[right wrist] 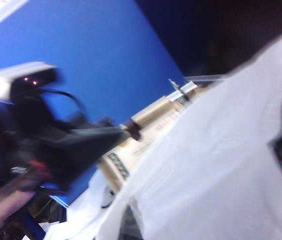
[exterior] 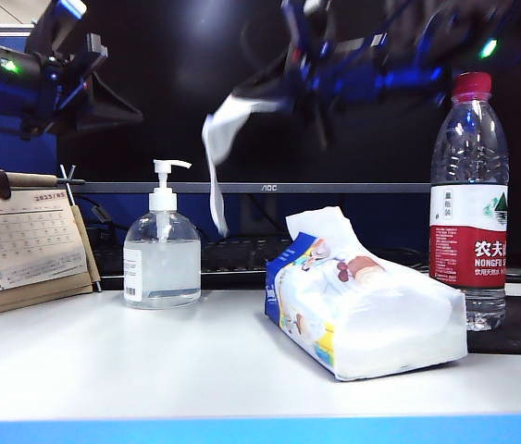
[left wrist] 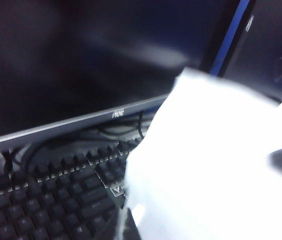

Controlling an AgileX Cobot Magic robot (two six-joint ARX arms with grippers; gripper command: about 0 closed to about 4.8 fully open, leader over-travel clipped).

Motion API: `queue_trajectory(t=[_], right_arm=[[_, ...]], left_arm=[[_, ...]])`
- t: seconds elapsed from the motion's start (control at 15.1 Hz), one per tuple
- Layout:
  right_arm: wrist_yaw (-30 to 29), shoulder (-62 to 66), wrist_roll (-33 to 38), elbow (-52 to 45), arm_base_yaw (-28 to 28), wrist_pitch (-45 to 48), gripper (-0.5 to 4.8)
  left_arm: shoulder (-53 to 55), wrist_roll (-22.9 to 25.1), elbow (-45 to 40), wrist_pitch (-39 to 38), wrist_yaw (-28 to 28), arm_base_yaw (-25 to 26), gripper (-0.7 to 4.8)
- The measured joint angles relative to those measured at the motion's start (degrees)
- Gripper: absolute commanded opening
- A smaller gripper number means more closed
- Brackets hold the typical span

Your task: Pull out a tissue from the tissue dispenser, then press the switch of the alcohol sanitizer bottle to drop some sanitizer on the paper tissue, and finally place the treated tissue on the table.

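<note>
Your right gripper, clamped on the thin white tissue, hangs it above the squat clear sanitizer bottle; pumping and placing remain. Left gripper, high left, apparently empty; its opening is unclear.

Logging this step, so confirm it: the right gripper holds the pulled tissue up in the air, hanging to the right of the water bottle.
Wrong on position. In the exterior view the tissue, held aloft by the right gripper, hangs left of the water bottle, nearly above the alcohol sanitizer bottle.
</note>
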Motion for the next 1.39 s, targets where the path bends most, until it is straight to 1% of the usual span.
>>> queue_trajectory(t=[0.07,0.2,0.4,0.6,0.93,1.13,1.39], right_arm=[[-0.04,1.64,0.33,0.81,0.0,0.15,-0.01],[-1.25,4.31,2.4,2.6,0.0,3.39,-0.01],[-1.55,5.16,4.39,3.96,0.02,6.12,-0.01],[-1.92,6.71,4.66,3.96,0.02,5.35,-0.01],[-2.4,7.19,5.49,3.93,0.04,5.11,-0.01],[-2.47,8.87,5.68,3.91,0.07,2.47,-0.01],[-2.47,9.42,5.68,3.98,0.07,2.45,-0.01]], left_arm=[[0.0,0.0,0.0,0.39,0.02,0.0,-0.05],[0.52,0.0,0.04,1.6,0.04,0.0,-0.05],[2.64,-0.02,0.13,1.9,0.72,-0.39,-0.05],[3.89,0.02,0.17,1.97,1.18,-2.34,-0.05],[3.87,0.02,0.17,2.23,1.11,-2.49,-0.05],[3.89,0.02,0.17,2.27,1.16,-2.91,-0.05],[5.46,0.02,0.46,2.36,1.05,-2.89,-0.05]])
